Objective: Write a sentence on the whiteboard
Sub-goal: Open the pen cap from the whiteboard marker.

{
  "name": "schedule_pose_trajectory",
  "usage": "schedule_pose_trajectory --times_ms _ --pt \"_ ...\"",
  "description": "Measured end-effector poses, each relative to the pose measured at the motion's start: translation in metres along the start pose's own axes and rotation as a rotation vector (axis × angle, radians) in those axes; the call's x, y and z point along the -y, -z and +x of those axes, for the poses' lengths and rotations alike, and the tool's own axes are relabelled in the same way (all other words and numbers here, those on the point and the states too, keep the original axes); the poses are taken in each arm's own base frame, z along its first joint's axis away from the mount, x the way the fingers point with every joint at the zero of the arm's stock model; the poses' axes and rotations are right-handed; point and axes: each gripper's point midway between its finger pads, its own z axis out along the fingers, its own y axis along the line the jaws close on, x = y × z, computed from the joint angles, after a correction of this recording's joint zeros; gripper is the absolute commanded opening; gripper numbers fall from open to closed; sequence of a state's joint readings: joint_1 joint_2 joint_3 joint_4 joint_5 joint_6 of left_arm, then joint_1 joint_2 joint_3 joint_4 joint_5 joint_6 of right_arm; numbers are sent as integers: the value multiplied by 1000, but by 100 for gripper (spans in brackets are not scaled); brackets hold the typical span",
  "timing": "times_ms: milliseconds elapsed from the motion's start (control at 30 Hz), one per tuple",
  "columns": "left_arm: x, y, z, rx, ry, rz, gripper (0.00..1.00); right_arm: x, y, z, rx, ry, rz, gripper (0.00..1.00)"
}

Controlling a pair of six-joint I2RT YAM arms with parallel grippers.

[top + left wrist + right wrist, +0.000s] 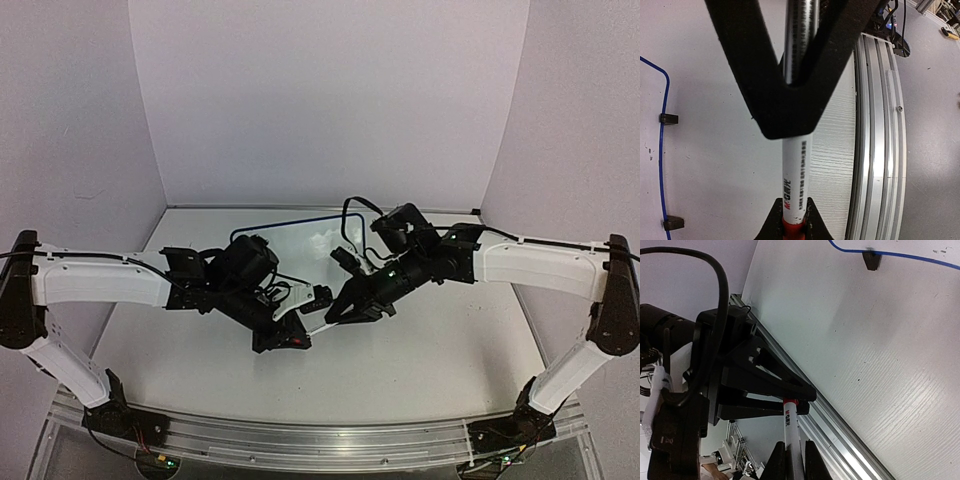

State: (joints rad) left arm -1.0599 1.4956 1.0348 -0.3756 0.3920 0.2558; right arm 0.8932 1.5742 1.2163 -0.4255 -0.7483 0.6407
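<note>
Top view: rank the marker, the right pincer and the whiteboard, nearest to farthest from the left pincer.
1. marker: gripped in the left pincer itself.
2. right pincer: just to the right, along the marker.
3. whiteboard: behind both pincers, farthest back.

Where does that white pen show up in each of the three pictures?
Top: pen just below centre.
Left wrist: pen runs down the middle.
Right wrist: pen at bottom, left of centre.
Shared landmark: whiteboard, its blue frame at upper centre, left edge, top right respectively.
</note>
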Motion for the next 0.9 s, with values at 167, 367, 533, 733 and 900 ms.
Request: schedule_pose_trajectory --times_ms 167,367,533,733,900 --pt "0 -2 1 -16 19 5 0 0 -1 0 3 3 -3 7" --pt "0 -2 3 -25 28 5 0 1 -2 0 2 4 -13 0" --pt "0 -2 4 -29 26 4 0 2 -1 -1 17 14 -4 0" --pt "-3 -3 -4 0 -20 -13 0 1 9 -4 38 52 33 0" --pt "-14 0 -25 66 -64 -73 0 6 42 -18 71 17 -11 0"
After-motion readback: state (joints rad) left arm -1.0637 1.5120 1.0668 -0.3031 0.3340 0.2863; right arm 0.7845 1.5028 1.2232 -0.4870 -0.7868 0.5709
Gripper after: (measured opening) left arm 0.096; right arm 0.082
